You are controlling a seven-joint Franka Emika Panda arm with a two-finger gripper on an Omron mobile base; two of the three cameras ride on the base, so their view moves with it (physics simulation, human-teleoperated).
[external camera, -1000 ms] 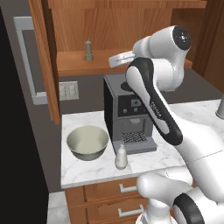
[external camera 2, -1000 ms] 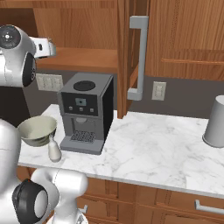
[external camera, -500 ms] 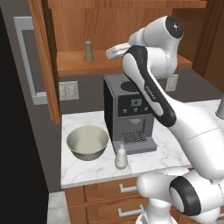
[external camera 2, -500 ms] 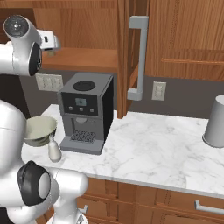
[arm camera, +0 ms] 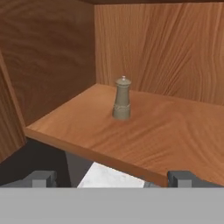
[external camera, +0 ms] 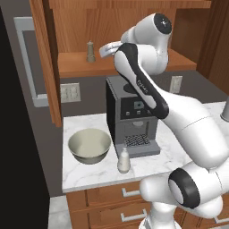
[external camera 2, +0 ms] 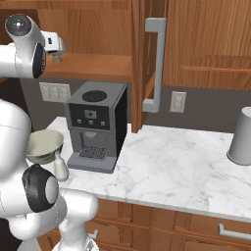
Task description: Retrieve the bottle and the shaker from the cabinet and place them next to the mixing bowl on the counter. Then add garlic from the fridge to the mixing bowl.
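The brown shaker (arm camera: 122,99) stands upright on the cabinet's wooden shelf (arm camera: 148,131), straight ahead of my open gripper (arm camera: 113,179) and a short way off. Nothing is between the fingertips (arm camera: 41,178). From the left base view, the gripper (external camera: 103,50) hovers just right of the shaker (external camera: 91,51) at shelf height. The white bottle (external camera: 123,159) stands on the marble counter (external camera: 85,176), just right of the mixing bowl (external camera: 89,145). The right base view shows the gripper (external camera 2: 58,45), the bowl (external camera 2: 44,145) and the bottle (external camera 2: 61,167). The garlic is out of view.
A dark coffee machine (external camera: 129,114) stands on the counter under the shelf, right of the bowl. The open cabinet door (external camera: 44,58) hangs left of the shelf. The grey wall lies beyond its pale handle. A grey canister (external camera 2: 242,137) stands far right.
The arm has risen and swung left, bringing the hand up to shelf level and nearer the shaker. The jaws stayed open. Bottle and bowl have not moved.
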